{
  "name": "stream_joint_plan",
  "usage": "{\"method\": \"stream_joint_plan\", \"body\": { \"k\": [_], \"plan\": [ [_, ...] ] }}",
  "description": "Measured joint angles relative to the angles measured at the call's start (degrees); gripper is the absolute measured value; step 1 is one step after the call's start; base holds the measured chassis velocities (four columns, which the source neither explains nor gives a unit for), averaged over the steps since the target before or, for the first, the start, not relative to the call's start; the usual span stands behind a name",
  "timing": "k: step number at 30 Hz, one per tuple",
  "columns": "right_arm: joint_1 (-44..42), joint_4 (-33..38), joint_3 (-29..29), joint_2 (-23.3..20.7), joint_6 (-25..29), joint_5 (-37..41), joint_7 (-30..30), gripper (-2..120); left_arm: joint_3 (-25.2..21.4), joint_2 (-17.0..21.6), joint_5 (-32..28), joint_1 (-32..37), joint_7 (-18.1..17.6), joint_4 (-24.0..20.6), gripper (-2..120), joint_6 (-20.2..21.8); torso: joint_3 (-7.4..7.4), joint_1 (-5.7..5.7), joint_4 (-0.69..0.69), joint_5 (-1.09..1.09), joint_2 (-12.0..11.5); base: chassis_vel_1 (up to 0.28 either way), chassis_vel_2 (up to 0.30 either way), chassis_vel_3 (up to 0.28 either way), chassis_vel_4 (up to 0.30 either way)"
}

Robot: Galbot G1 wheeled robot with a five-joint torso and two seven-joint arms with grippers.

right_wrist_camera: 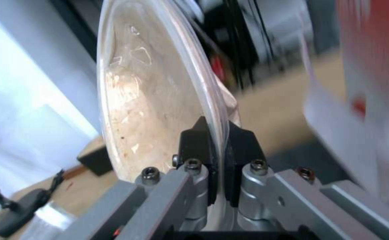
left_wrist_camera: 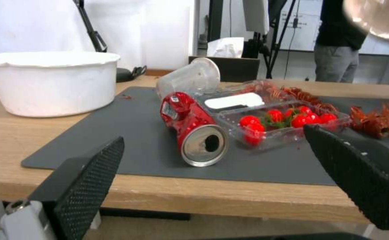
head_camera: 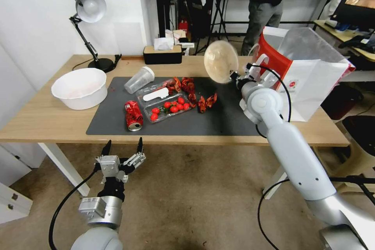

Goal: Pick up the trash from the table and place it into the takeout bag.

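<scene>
Head view, item one: beige round bowl (head_camera: 221,61), held on edge above the far right part of the dark grey mat (head_camera: 218,119), its hollow facing the robot; stained inside. Right gripper (head_camera: 236,77) pinches its rim, both fingers closed on the thin edge, as the right wrist view confirms (right_wrist_camera: 216,146). Takeout bag (head_camera: 312,74) stands just beside, on the right end of the table (head_camera: 35,121), mouth open, red side panel toward the bowl.

Remaining on the mat: crushed red drink can (head_camera: 133,115) lying on its side, opening toward the near edge; clear plastic cup (head_camera: 139,79) lying tipped; clear clamshell tray (head_camera: 166,101) of small red tomatoes; red shell scraps (head_camera: 199,99) around it.

Off the mat, left end: white basin (head_camera: 79,87); black desk lamp (head_camera: 90,27); tissue box (head_camera: 162,53) at the far edge.

Left gripper (head_camera: 122,147): fingers spread apart, empty, hanging before the near table edge, level with the can.
</scene>
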Motion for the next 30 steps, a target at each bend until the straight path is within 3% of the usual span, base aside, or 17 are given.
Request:
{"method": "stream_joint_plan", "body": {
  "k": [2,6,12,15,19,30],
  "plan": [
    [-1.6,2.1,-0.2,-1.3,2.8,-11.3,-5.6,1,0.0,-0.2,0.2,0.2,0.0,0.0,100,0.0,0.00,0.00,-0.01,0.01,0.0,0.000,0.000,0.000,0.000],
    [-2.7,4.1,-0.3,-2.1,5.0,-18.4,-7.7,1,-0.1,-0.5,0.6,0.4,0.0,0.0,100,-0.1,0.00,0.00,0.00,0.00,0.0,0.000,0.000,0.000,0.000],
    [-3.5,6.1,0.2,-2.7,8.3,-28.1,-7.1,1,0.0,-0.7,0.8,0.4,0.0,0.0,100,-0.1,0.00,0.00,0.00,0.01,0.0,0.000,0.000,0.000,0.000],
    [-3.3,7.9,2.1,-3.4,9.0,-34.0,-3.9,1,-0.1,-0.8,0.9,0.4,0.0,0.1,100,-0.2,0.01,0.00,0.00,0.01,0.0,0.000,0.000,0.000,0.000],
    [-2.7,9.5,4.9,-4.8,7.7,-38.3,0.1,1,-0.2,-0.9,0.9,0.5,-0.1,0.1,100,-0.2,0.01,0.00,-0.01,0.00,0.0,0.000,0.000,0.000,0.000],
    [-1.6,9.5,9.8,-10.2,2.5,-37.5,7.1,1,0.1,-1.2,1.1,0.5,-0.1,0.2,100,-0.2,0.01,0.00,-0.02,0.01,0.0,0.000,0.000,0.000,0.000]
  ]
}}
